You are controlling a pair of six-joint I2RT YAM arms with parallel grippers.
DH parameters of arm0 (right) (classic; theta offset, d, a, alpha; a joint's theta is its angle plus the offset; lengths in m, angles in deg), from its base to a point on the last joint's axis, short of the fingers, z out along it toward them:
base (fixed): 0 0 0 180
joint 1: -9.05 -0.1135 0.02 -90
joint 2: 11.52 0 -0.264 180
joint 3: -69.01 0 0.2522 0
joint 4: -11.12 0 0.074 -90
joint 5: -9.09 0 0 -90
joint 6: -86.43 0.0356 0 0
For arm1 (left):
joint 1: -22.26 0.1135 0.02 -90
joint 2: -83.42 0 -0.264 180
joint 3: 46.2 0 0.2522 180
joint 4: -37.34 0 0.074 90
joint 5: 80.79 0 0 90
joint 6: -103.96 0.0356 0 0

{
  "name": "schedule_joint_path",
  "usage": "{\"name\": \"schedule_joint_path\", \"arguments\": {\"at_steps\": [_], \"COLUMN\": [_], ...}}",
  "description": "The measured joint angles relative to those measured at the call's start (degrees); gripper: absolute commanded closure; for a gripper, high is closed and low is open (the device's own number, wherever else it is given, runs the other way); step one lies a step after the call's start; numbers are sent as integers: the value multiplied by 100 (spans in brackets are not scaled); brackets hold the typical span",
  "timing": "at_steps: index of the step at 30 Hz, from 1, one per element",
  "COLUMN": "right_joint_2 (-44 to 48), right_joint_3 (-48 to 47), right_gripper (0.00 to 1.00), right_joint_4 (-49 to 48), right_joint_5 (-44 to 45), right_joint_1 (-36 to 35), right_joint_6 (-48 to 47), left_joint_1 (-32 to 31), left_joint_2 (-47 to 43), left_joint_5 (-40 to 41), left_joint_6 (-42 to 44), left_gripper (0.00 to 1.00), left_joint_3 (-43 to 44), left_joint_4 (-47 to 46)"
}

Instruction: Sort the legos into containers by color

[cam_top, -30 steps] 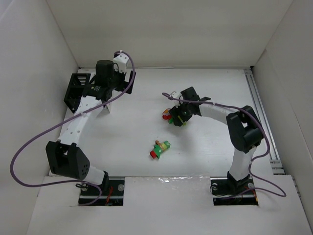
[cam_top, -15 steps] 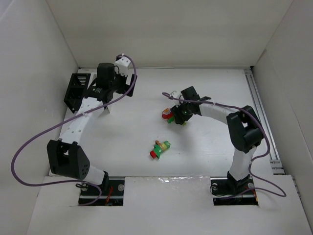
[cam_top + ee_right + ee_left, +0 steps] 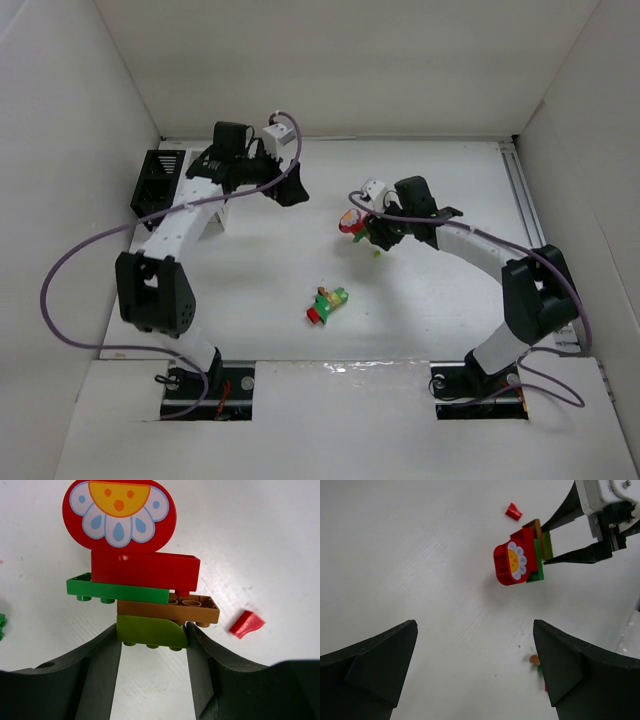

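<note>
Changed, right arm: the right gripper [image 3: 152, 636] has closed in over the last second and risen a little with its load, and the elbow has swung toward the table's right edge.
Changed, left arm: it has left the bins and reached out toward the table's middle.
Right tool: clamped on the yellow-green curved brick [image 3: 151, 632] at the bottom of the stacked lego cluster [image 3: 135, 575].
Left tool: the left gripper [image 3: 474, 625] has its fingers wide apart and nothing between them.
Held cluster: a red flower tile, a red brick, a green plate, a brown-orange plate and yellow-green. Its offset shadow suggests it is just off the white table [image 3: 440, 170], right of centre.
Other bricks: a tiny loose red piece [image 3: 246, 623] lies beside the held cluster. A second mixed lego cluster [image 3: 327, 304] sits nearer the front edge.
Bins: the black slatted bin [image 3: 152, 185] stands at the far left corner. Its white partner is not clear behind the arm.
Meaning for the task: the pick looks secured, but the colours are joined, so the stack probably needs splitting. The left arm seems to be coming to help.
Writing: none readable. There is only the tile's printed flower, white petals round a yellow centre.
</note>
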Motion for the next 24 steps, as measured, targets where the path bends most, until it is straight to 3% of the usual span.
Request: {"name": "schedule_joint_path", "arguments": {"at_steps": [4,10,24], "right_joint_2": [474,656,656], "right_joint_3": [361,673,713], "right_gripper": [82,84,86], "right_joint_4": [-619,-1320,-1915], "right_joint_5": [70,291,649], "right_joint_1": [-59,-321,-717], "right_joint_6": [-98,-238,-234], "left_joint_1": [0,0,-256], "left_joint_2": [1019,1727,1891], "left_joint_5": [-1191,-2017,-2302], "left_joint_6": [-129,-575,-1021], "left_gripper": [0,0,0], "left_joint_3": [723,894,1115], "left_joint_4": [348,551,304]}}
